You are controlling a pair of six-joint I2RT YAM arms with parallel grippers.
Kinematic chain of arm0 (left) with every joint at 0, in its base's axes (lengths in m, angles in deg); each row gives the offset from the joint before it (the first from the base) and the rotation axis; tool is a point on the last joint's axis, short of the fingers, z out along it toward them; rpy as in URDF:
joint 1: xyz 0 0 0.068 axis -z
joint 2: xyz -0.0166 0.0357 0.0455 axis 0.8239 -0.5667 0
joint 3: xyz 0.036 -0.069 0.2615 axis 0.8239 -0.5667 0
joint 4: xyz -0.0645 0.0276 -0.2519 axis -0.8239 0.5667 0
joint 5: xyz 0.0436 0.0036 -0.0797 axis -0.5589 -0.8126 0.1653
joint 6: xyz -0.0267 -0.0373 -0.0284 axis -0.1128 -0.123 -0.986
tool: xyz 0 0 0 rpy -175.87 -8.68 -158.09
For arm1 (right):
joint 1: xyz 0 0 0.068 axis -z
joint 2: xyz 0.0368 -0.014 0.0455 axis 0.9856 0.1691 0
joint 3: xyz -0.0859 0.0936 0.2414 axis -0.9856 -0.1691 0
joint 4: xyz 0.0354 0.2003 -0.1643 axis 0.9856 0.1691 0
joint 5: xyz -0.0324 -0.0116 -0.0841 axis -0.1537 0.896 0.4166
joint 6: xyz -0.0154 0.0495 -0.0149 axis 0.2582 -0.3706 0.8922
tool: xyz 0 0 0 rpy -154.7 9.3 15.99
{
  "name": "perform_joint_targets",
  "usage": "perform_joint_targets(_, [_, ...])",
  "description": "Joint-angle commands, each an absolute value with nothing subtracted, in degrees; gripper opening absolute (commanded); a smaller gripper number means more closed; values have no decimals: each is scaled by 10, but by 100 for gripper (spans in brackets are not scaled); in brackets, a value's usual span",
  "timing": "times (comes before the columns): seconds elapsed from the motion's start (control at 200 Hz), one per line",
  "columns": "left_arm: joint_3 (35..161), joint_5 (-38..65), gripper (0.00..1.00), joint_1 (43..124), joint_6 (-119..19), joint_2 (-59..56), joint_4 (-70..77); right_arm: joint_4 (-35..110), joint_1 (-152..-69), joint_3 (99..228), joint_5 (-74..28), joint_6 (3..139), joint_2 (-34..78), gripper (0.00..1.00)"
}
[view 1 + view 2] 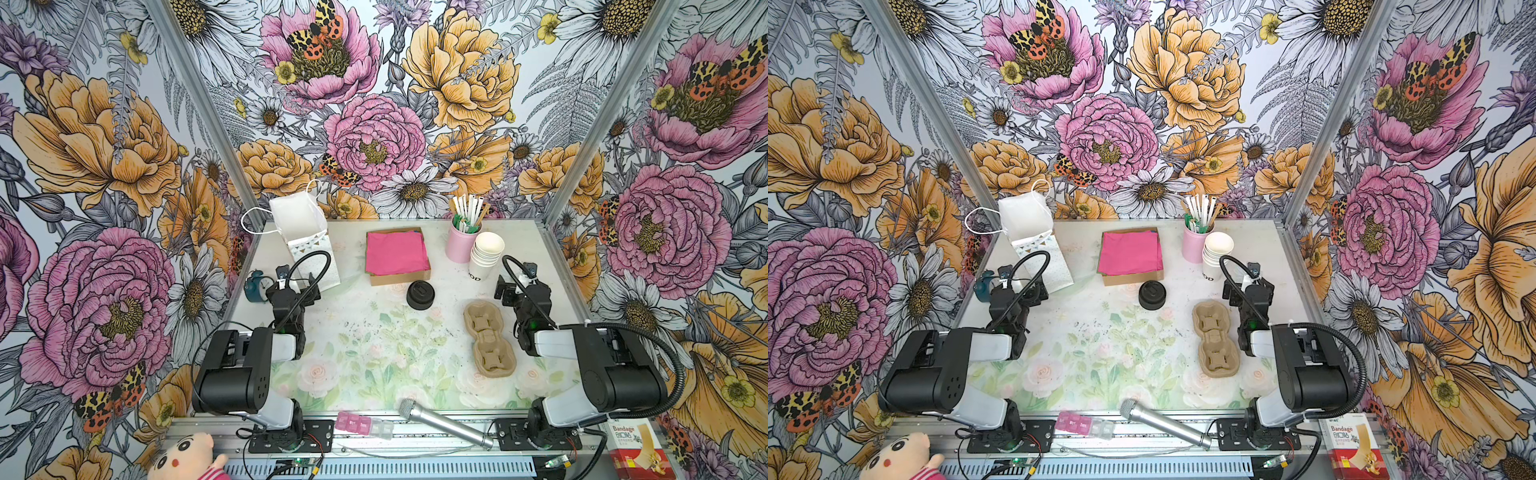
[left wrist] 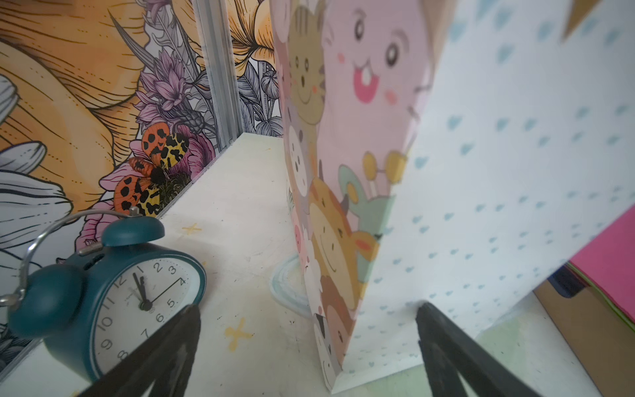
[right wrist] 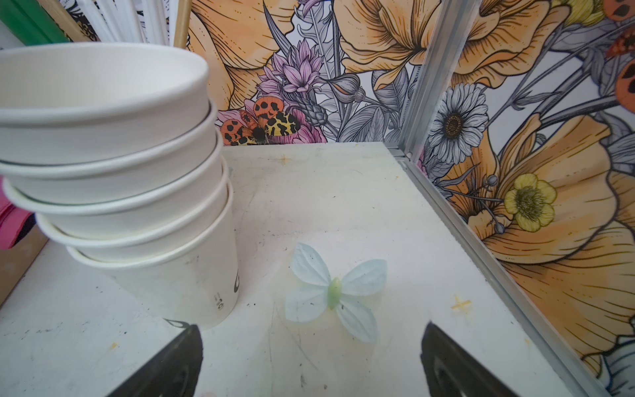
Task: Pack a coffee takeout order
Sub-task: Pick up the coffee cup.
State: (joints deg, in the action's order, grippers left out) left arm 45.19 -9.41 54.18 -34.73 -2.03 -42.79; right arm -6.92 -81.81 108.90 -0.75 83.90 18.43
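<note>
Grippers inspected, both spread wide and holding no item.

Left gripper (image 2: 307, 309): jaws stand wide apart, low over the table (image 2: 240, 213). A patterned paper gift bag (image 2: 498, 172) stands upright just ahead of them, its near corner in line with the gap. A teal alarm clock (image 2: 113, 292) sits just beside the left finger, outside the gap.

Right gripper (image 3: 311, 328): jaws equally wide, over bare table with a printed pale butterfly (image 3: 333, 288) ahead of the gap. The stack of white paper cups (image 3: 103, 103) stands upright just ahead and to the left of these jaws, near one fingertip; contact cannot be told.

In both top views the black lid (image 1: 420, 294) lies between the two sets of jaws, well apart from each. The pink napkin (image 1: 397, 251) lies flat in a cardboard tray (image 1: 399, 277), beyond the lid. The pulp carrier (image 1: 488, 338) lies behind and left of the right jaws.
</note>
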Motion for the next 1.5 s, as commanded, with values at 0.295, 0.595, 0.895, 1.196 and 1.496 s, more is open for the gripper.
perform_joint_targets(0.295, [539,-265,99,630,-443,287,17,396,-832,1231,63,750,-76,100])
perform_joint_targets(0.595, [679,-204,99,656,-616,352,358,574,-784,1323,-12,686,-134,98])
perform_joint_targets(0.895, [708,-8,99,541,-626,424,374,664,-768,1451,-138,674,-11,99])
perform_joint_targets(1.196, [829,54,95,651,-541,340,499,717,-774,1583,-180,637,81,90])
perform_joint_targets(1.496, [938,0,91,876,-517,191,492,814,-783,1731,-211,623,216,63])
